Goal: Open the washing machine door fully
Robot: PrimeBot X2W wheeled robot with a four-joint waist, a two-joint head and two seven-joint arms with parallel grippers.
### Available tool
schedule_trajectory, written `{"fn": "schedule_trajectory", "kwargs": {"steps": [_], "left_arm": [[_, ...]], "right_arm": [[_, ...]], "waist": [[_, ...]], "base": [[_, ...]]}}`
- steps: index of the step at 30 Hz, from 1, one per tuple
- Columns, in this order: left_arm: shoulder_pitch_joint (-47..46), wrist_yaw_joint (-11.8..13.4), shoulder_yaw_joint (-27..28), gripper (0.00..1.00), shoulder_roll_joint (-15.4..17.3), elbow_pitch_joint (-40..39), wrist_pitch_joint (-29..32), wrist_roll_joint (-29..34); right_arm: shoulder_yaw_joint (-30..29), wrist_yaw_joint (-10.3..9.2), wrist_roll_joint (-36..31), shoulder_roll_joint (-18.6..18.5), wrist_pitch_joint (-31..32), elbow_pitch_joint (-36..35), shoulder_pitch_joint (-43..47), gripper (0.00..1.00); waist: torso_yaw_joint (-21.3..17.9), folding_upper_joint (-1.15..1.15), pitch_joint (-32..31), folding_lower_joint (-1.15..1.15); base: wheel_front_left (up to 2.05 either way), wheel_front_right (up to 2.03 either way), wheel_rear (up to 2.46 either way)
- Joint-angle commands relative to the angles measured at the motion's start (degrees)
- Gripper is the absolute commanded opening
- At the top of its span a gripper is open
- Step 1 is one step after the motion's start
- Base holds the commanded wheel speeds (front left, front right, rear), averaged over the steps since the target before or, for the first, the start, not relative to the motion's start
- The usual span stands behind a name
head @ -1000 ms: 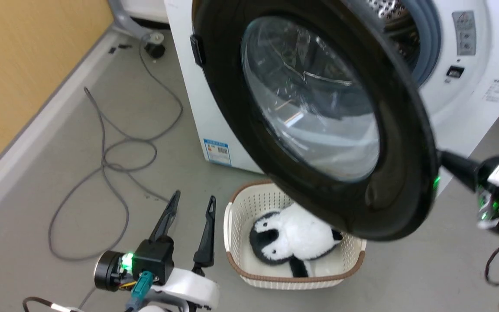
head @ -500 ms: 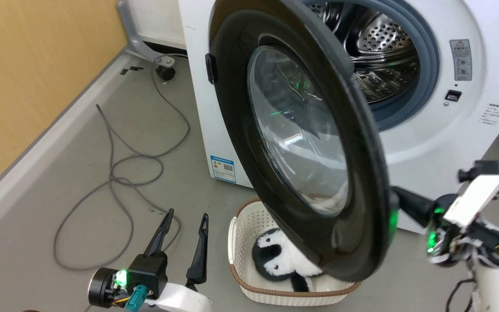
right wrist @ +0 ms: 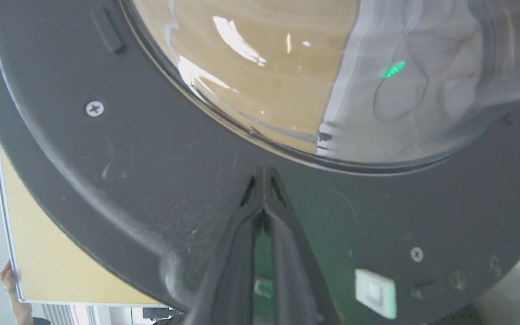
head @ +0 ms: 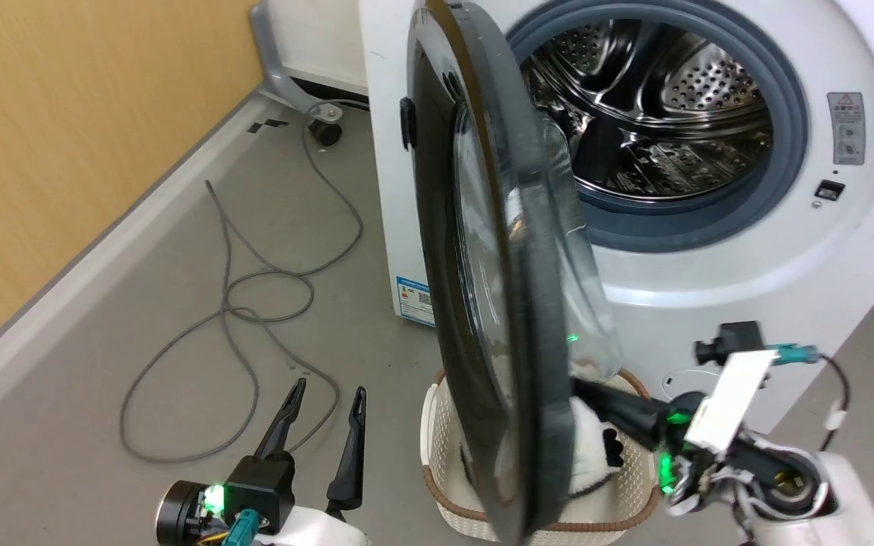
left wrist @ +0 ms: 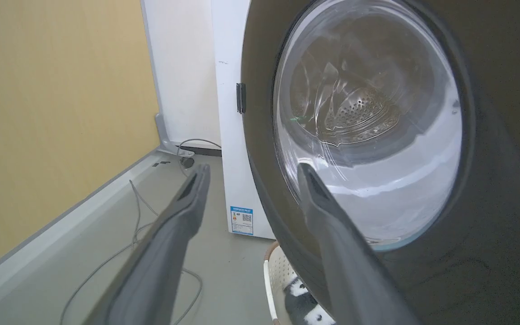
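The glossy black washing machine door (head: 498,303), round with a bulging clear glass bowl, has swung wider than a second ago. It now stands almost edge-on to my head camera, and the perforated steel drum (head: 657,129) of the white washing machine (head: 710,303) is laid bare. My right pincer (right wrist: 262,176), fingers pressed together and gripping nothing, sets its tips against the door's matte inner rim below the glass. My left pincer (head: 329,390) is spread and empty, near the door's outer face.

No legible text, washing machine (head: 710,292) sticker (head: 415,301) (print too small)
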Motion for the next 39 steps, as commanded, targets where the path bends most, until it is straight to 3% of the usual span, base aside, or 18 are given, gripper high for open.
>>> {"fn": "schedule_trajectory", "kwargs": {"steps": [1,9,19,23,27,33,39], "left_arm": [[1.07,-0.15,-0.03,1.0,-0.01,0.03,-0.32,0.34],[1.4,-0.24,0.54,1.0,-0.05,0.58,-0.32,-0.07],[1.63,0.05,2.29,1.0,0.47,0.44,-0.32,-0.27],[1.57,0.27,3.16,1.0,0.49,0.02,-0.32,-0.48],[1.45,0.46,4.13,1.0,0.56,-0.39,-0.32,-0.65],[1.98,0.52,5.78,1.0,1.1,-1.16,-0.32,-0.75],[3.77,0.57,7.34,1.0,1.18,-2.49,-0.32,-1.11]], "right_arm": [[1.44,0.06,0.84,0.35,-0.35,-0.71,1.18,0.0],[7.65,0.06,3.28,0.35,-3.49,-1.44,2.59,0.0],[6.76,0.06,-1.1,-1.88,-8.51,-6.74,2.43,0.0],[7.11,0.06,-8.61,-5.92,-14.92,-12.6,2.76,0.0],[9.34,0.06,-19.84,-11.99,-25.73,-17.74,3.82,0.0],[11.55,0.06,-38.09,-19.67,-43.9,-17.51,6.74,0.0],[8.11,0.06,-51.45,-17.46,-55.6,-16.3,10.68,0.0]], "waist": [[0.26,0.0,-0.1,0.01],[0.74,0.0,-0.71,0.01],[-3.13,0.0,-1.39,0.01],[-5.39,0.0,-1.21,0.01],[-7.4,0.0,-0.85,0.01],[-10.14,0.0,-0.73,0.01],[-13.0,0.0,-0.84,0.01]], "base": [[0.0,0.0,0.0],[0.0,0.0,0.0],[0.0,0.0,0.0],[0.0,0.0,0.0],[0.0,0.0,0.0],[0.0,0.0,0.0],[0.0,0.0,0.0]]}}
